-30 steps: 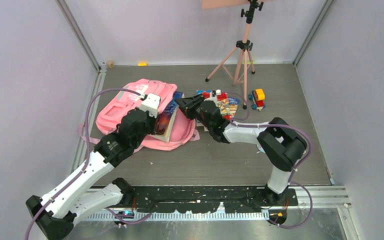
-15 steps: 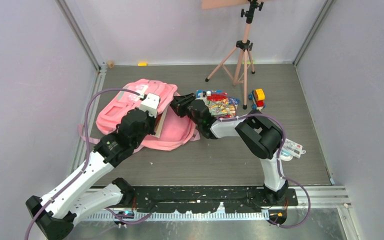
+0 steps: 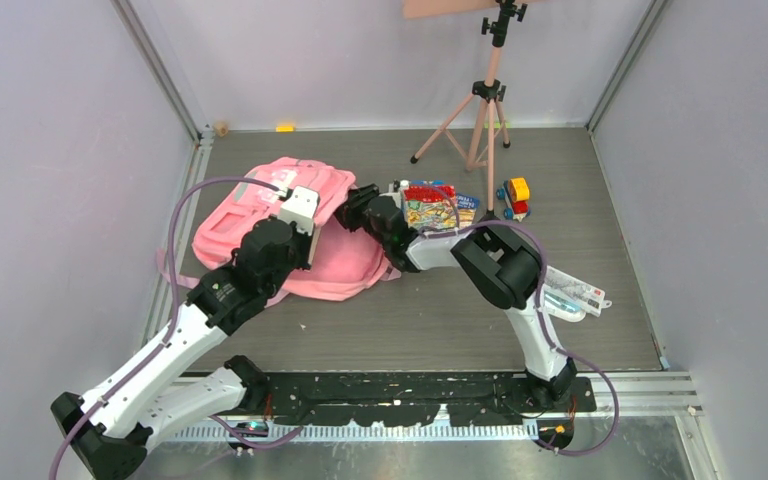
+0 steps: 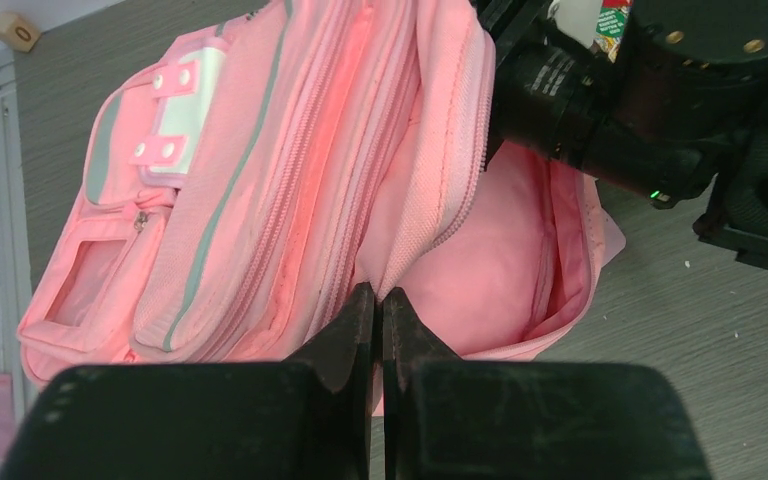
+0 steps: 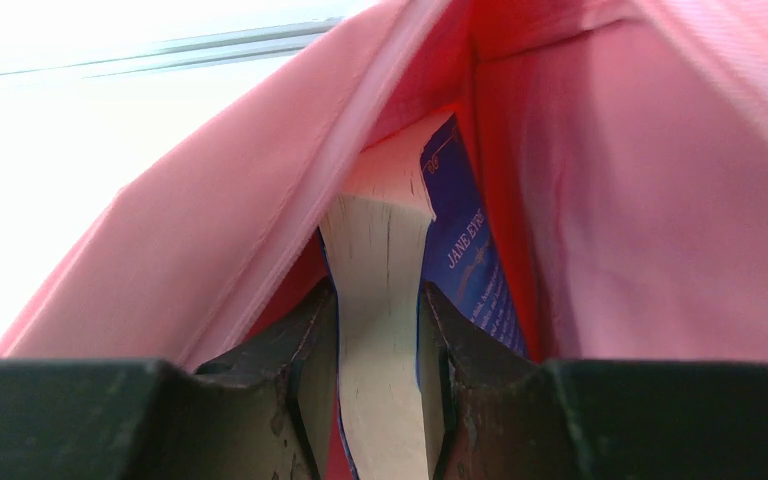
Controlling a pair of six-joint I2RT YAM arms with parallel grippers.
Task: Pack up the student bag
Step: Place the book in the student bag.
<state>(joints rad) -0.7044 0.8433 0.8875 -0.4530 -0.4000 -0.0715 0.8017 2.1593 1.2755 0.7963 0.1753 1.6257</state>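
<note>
The student bag [image 3: 240, 215], a big pink backpack, lies on the left of the floor with its main opening facing right. My left gripper [image 4: 380, 300] is shut on the zipped edge of the bag's top flap [image 4: 440, 170] and holds the mouth open. My right gripper [image 5: 378, 300] is shut on a blue paperback book [image 5: 385, 240], its page edge between the fingers. Gripper and book are inside the bag's pink lining [image 5: 660, 200]. In the top view the right gripper [image 3: 348, 212] sits at the bag's mouth and only a strip of the book shows.
A pile of colourful packets [image 3: 435, 210] and a toy vehicle [image 3: 515, 197] lie right of the bag. A pink tripod [image 3: 485, 100] stands behind them. A white packet [image 3: 572, 293] lies by the right arm's elbow. A small wooden cube [image 3: 222, 128] sits at the back wall.
My right arm has pushed left, carrying the book from outside the flap into the bag's opening, where only a strip of it still shows from above. The left arm has held still.
</note>
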